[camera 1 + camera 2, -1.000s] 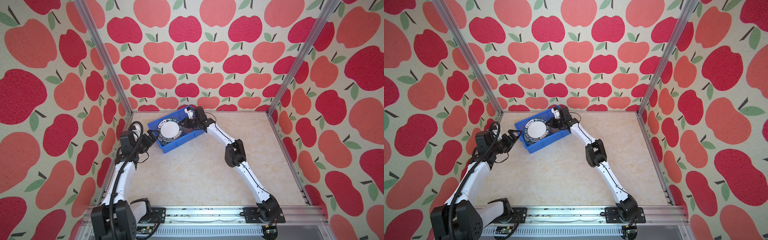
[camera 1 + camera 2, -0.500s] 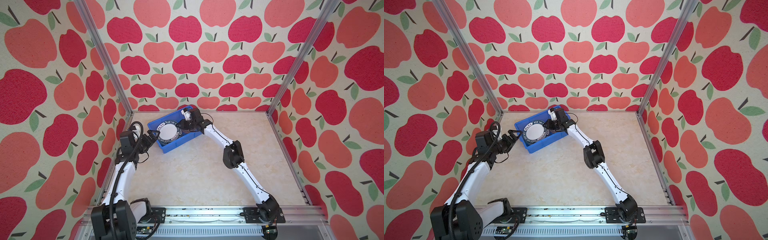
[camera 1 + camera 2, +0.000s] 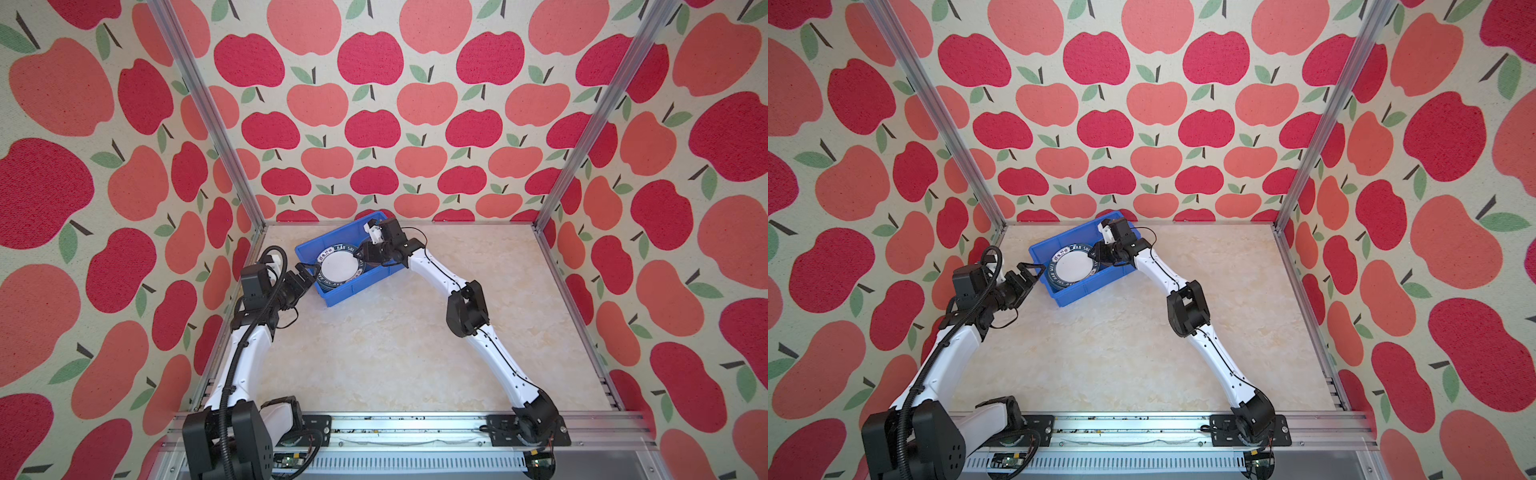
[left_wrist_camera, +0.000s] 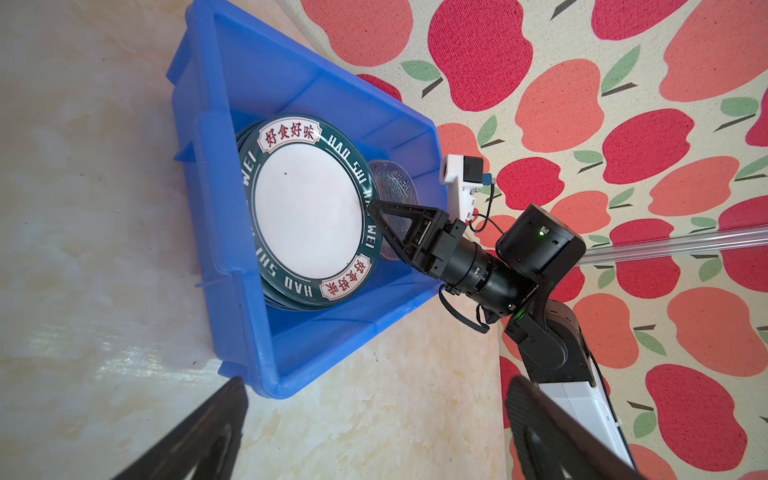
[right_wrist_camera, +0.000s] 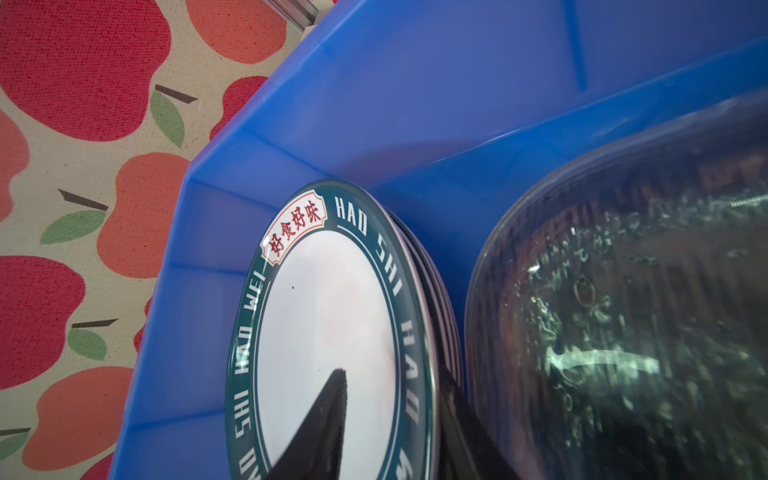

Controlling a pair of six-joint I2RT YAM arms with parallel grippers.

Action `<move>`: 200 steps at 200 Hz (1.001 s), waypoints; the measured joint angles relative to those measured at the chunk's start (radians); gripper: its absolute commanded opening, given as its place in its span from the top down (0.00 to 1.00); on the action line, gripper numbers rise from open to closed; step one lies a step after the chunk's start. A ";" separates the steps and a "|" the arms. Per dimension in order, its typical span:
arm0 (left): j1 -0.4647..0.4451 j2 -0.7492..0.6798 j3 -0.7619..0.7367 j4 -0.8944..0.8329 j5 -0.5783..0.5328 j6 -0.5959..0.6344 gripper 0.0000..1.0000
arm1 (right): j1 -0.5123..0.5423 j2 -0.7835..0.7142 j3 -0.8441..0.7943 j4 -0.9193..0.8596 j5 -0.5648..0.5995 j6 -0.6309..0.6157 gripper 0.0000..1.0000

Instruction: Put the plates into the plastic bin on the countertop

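Your plastic bin (image 3: 348,296) sits skewed on the counter (image 3: 374,353), in the far left part, close to the apple-patterned back wall (image 3: 374,124). Inside it, in both top views, lies a stack of round white plates (image 3: 1073,266) with dark green lettered rims. The top one lies face up, and the right wrist view shows the edges of several more (image 5: 440,316) beneath it. The stack fills the end of the bin nearer your left arm (image 3: 249,353). Beside it, in the end nearer your right arm (image 3: 436,274), is clear textured glass (image 5: 623,311). The left wrist view shows a little of it (image 4: 395,183) past the white stack, but you cannot count those plates from any view.

Your right jaws reach into the bin from its right end. They stand partly apart, astride the rim of the top white plate. One jaw lies over the plate's white face and the other sits down beside the stack, between it and the glass. Neither wrist view shows whether either jaw touches the plate.

Your left jaws are spread wide and sit outside the bin, just beside its wall at the near left end and pointing at it. The top views do not settle whether a tip touches the rim.
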 measured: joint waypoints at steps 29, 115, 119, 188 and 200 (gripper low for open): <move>0.000 0.000 -0.007 0.009 0.000 -0.004 0.01 | 0.000 -0.030 -0.011 -0.021 0.023 -0.039 0.43; -0.020 -0.027 0.020 -0.032 -0.072 0.039 0.01 | -0.027 -0.372 -0.270 -0.027 0.085 -0.135 0.20; -0.030 -0.027 0.032 -0.044 -0.094 0.050 0.01 | -0.032 -0.402 -0.308 -0.021 0.086 -0.152 0.12; -0.262 -0.134 -0.125 0.174 -0.504 0.372 0.01 | -0.126 -1.126 -1.139 0.166 0.293 -0.274 0.00; -0.270 -0.140 -0.202 0.261 -0.550 0.430 0.01 | -0.144 -1.204 -1.232 0.182 0.344 -0.292 0.00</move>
